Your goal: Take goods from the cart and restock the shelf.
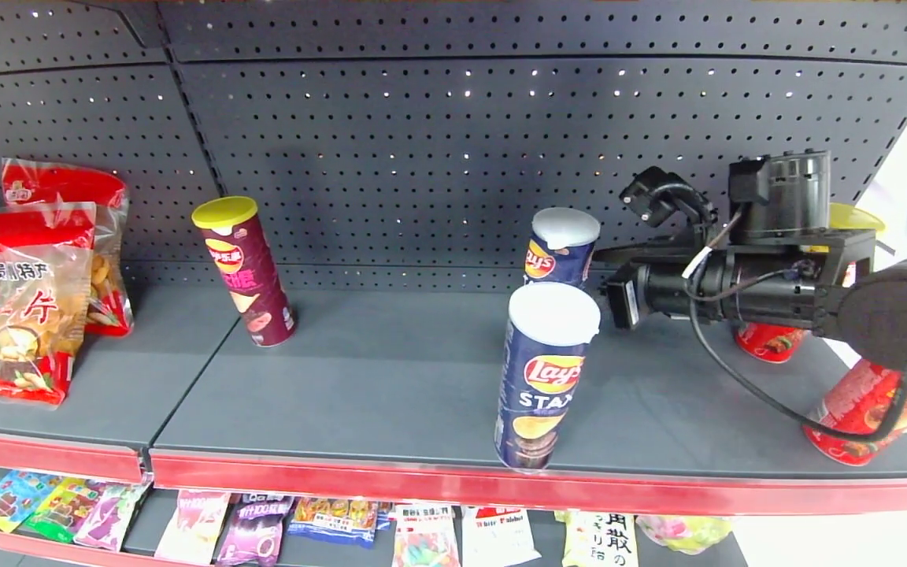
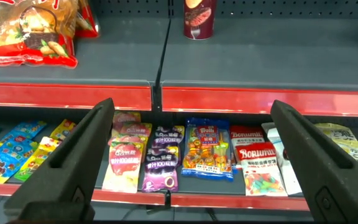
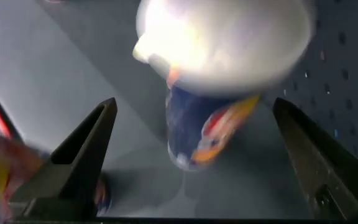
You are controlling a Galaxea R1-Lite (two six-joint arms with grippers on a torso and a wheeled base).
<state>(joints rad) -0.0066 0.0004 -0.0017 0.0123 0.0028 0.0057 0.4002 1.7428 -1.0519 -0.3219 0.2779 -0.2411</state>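
Two blue chip cans with white lids stand on the grey shelf [image 1: 390,378]: one near the front lip [image 1: 542,378], one farther back [image 1: 562,246]. My right gripper [image 1: 609,279] is just right of the rear can, at lid height. In the right wrist view this gripper [image 3: 194,102] is open, and the blue can [image 3: 222,81] lies ahead between the widely spread fingers, touching neither. A purple can with a yellow lid [image 1: 245,272] stands at the shelf's left-middle. My left gripper [image 2: 191,106] is open and holds nothing, in front of the shelf's red lip [image 2: 260,98].
Red cans [image 1: 863,409] stand at the shelf's right end, behind and under my right arm. Snack bags [image 1: 24,307] fill the left end. A pegboard wall [image 1: 453,157] backs the shelf. The lower shelf holds several candy bags [image 2: 207,149].
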